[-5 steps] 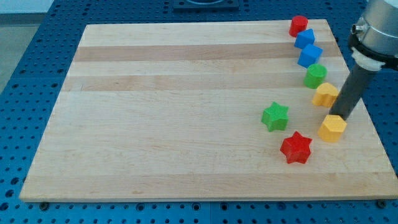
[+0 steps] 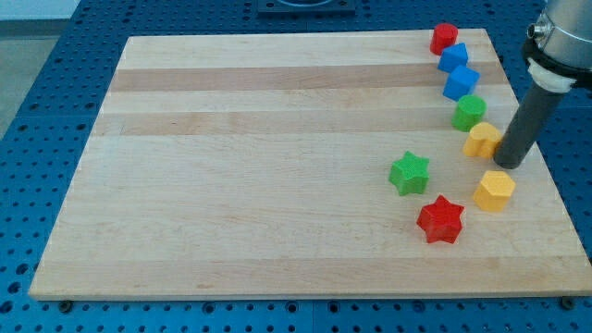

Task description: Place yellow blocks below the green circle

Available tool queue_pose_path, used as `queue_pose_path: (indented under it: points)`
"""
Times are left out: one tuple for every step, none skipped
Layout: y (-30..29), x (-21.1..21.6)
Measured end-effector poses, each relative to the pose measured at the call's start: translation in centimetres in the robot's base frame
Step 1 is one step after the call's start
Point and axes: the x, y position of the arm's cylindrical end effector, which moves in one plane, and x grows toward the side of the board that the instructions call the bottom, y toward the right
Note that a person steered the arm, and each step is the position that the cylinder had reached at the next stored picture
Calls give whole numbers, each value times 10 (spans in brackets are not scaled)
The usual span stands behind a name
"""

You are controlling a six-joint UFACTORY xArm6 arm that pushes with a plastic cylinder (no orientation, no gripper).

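My tip (image 2: pixel 507 165) — a bare rod, nothing to clench — is resting beside one yellow block (image 2: pixel 481 141), under the green circle (image 2: pixel 470 112); the other yellow block (image 2: pixel 494 191), just below my tip, probably needs nudging upward next.

My tip (image 2: pixel 507 164) has drawn back toward the view's top, off the lower yellow block (image 2: pixel 494 191).

No text, label, brand, number or sign can be read anywhere in the camera view: the wooden table (image 2: pixel 277 139) shows only plain grain, the coloured blocks carry no markings, and the blue perforated surface (image 2: pixel 37 139) around the table bears nothing legible.
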Motion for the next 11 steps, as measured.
queue_pose_path:
  points:
    - [0,0]
    - [6,1]
    - [20,13]
    - [27,37]
    - [28,68]
    - [28,95]
    - [19,97]
    - [6,92]
    - [-6,82]
    - [-16,71]
    - [-22,70]
